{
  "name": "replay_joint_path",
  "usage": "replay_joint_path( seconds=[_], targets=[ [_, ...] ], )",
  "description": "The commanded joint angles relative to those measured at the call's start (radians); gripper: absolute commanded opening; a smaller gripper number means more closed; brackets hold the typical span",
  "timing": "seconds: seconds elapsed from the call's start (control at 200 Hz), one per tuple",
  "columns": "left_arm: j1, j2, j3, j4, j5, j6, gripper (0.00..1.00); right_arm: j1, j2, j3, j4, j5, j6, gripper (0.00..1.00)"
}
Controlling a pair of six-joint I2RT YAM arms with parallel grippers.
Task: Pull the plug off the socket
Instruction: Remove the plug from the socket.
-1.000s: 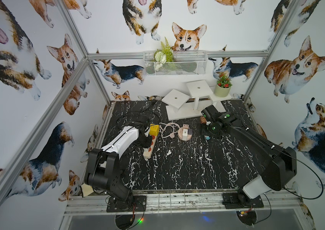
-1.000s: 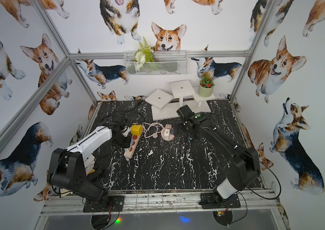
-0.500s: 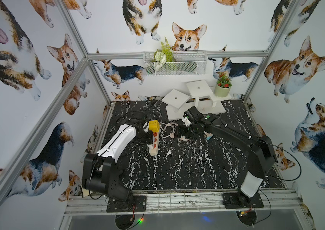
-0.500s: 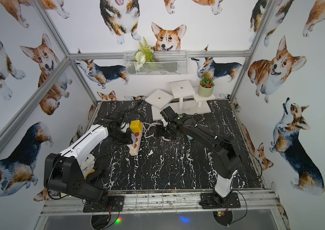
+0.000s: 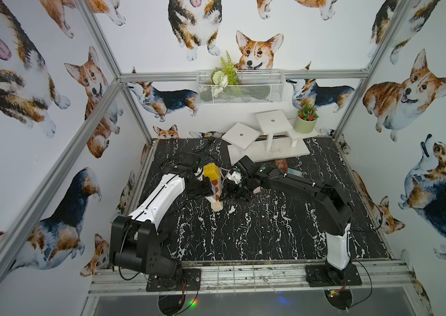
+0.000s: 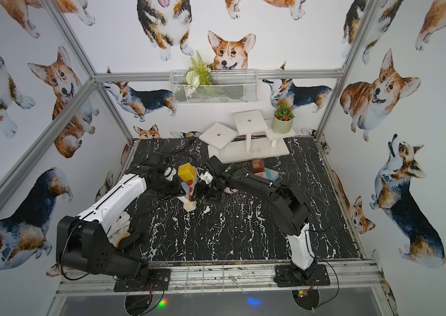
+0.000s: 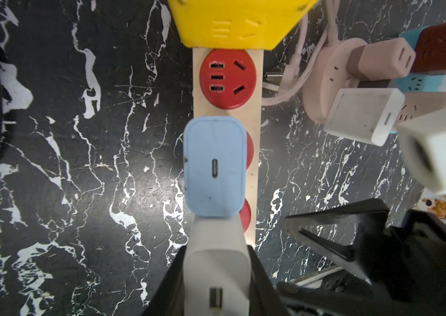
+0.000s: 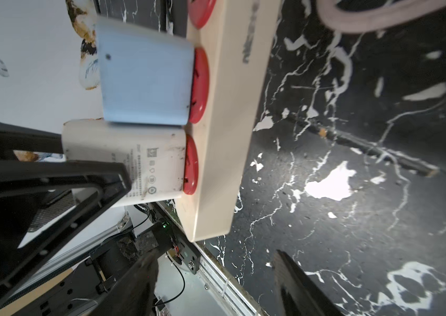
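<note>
Left pincer (image 7: 215, 249) clamped on the white plug (image 7: 216, 273), which sits in the end socket of the cream power strip (image 7: 254, 153); blue plug (image 7: 213, 164) just beyond. Right pincer (image 8: 215, 253) apart, with the strip's end just ahead of it.

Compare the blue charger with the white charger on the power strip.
The blue charger has a slim oval port; the white charger has a rectangular one. The left gripper clamps the white charger; the blue charger stands free. Both sit in red sockets of the cream power strip.
</note>
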Motion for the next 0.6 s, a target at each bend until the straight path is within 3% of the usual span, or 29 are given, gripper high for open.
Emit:
replay_joint_path(
  seconds=[0.0, 0.365, 0.591],
  targets=[
    [0.001, -0.009, 0.002, 0.096, 0.043, -0.024, 0.00, 0.007, 0.023, -0.012, 0.054, -0.062, 0.011, 0.72],
    [0.000, -0.030, -0.030, 0.159, 0.093, -0.064, 0.00, 0.012, 0.055, -0.035, 0.168, -0.110, 0.060, 0.64],
    [0.000, -0.046, -0.065, 0.185, 0.115, -0.074, 0.00, 0.012, 0.079, -0.033, 0.194, -0.117, 0.068, 0.50]
  ],
)
